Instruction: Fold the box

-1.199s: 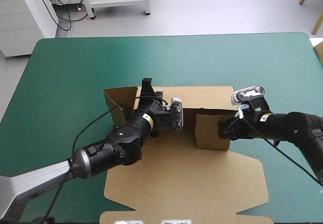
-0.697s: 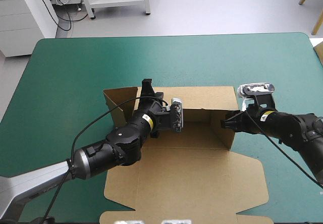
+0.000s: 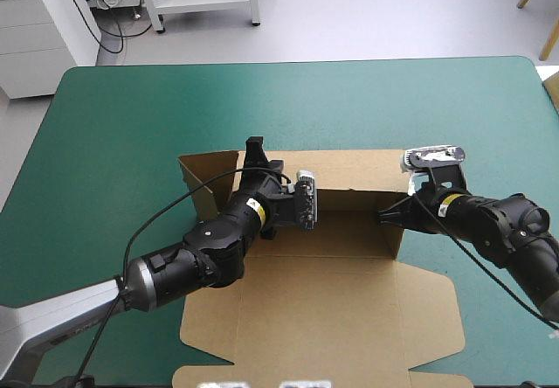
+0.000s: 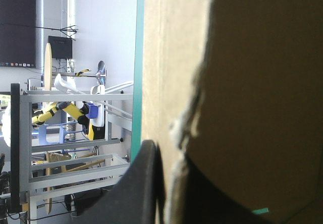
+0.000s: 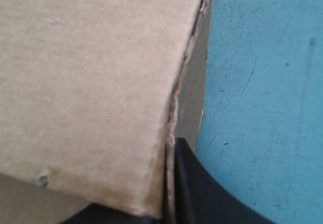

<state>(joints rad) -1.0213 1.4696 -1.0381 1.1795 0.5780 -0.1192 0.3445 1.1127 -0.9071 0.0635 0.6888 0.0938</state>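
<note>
Counter [image 3: 131,126], teal-green, carries the brown box [image 3: 323,309] at its middle, with the lid flat toward 6 o'clock. The left claw [image 3: 256,152] is clamped on the box's raised back wall [image 3: 349,168] at 11 o'clock. The right claw [image 3: 390,216] pinches the side wall [image 3: 391,238] at 3 o'clock.

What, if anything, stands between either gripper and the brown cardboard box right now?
Nothing visible does. The left gripper is clamped on the far wall of the brown cardboard box, and the right gripper is clamped on its raised right side wall.
</note>
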